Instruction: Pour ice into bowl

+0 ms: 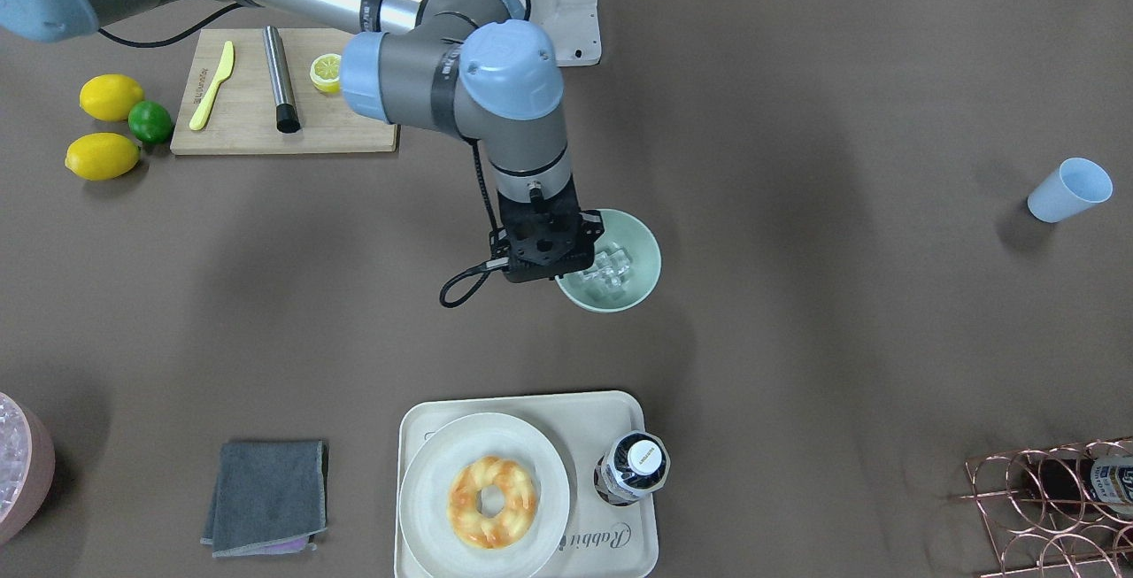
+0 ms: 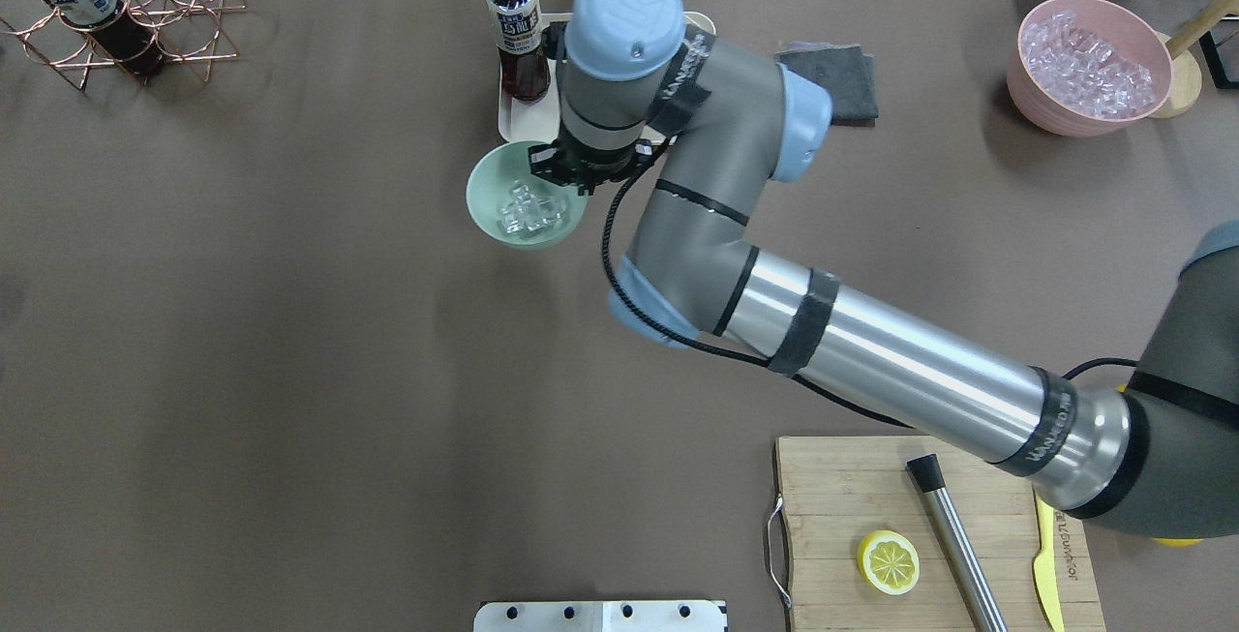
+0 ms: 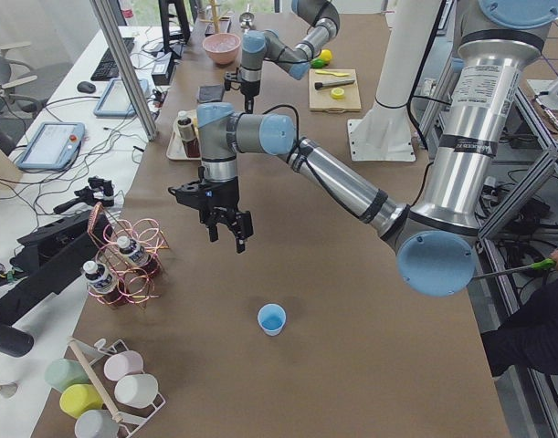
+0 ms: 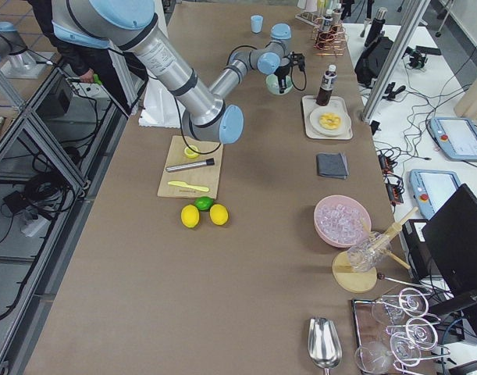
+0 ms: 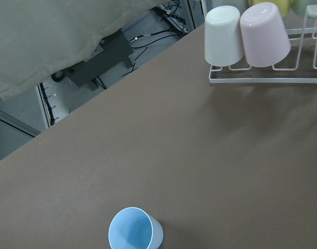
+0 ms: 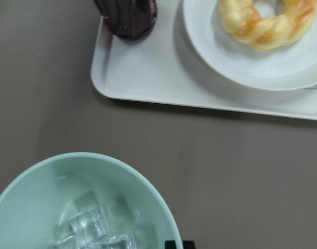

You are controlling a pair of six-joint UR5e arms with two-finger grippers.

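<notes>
The pale mint-green bowl (image 1: pixel 643 246) is held in the air over the table's middle with a few clear ice cubes (image 1: pixel 611 266) in it. It also shows in the overhead view (image 2: pixel 489 196) and the right wrist view (image 6: pixel 44 197), ice (image 6: pixel 88 225) inside. My right gripper (image 1: pixel 551 261) holds the bowl by its side rim. Only dark tips show at the wrist view's bottom edge, shut on the rim. My left gripper (image 3: pixel 226 230) hangs above bare table near a light blue cup (image 3: pixel 271 319); it shows only in the exterior left view, its fingers wide open.
A tray (image 1: pixel 620 408) with a doughnut plate and a dark bottle (image 1: pixel 633 467) lies just past the bowl. A pink tub of ice (image 2: pixel 1089 66), a grey cloth (image 1: pixel 265 497), a cutting board (image 1: pixel 283 140), lemons and a copper rack (image 1: pixel 1044 507) ring the table.
</notes>
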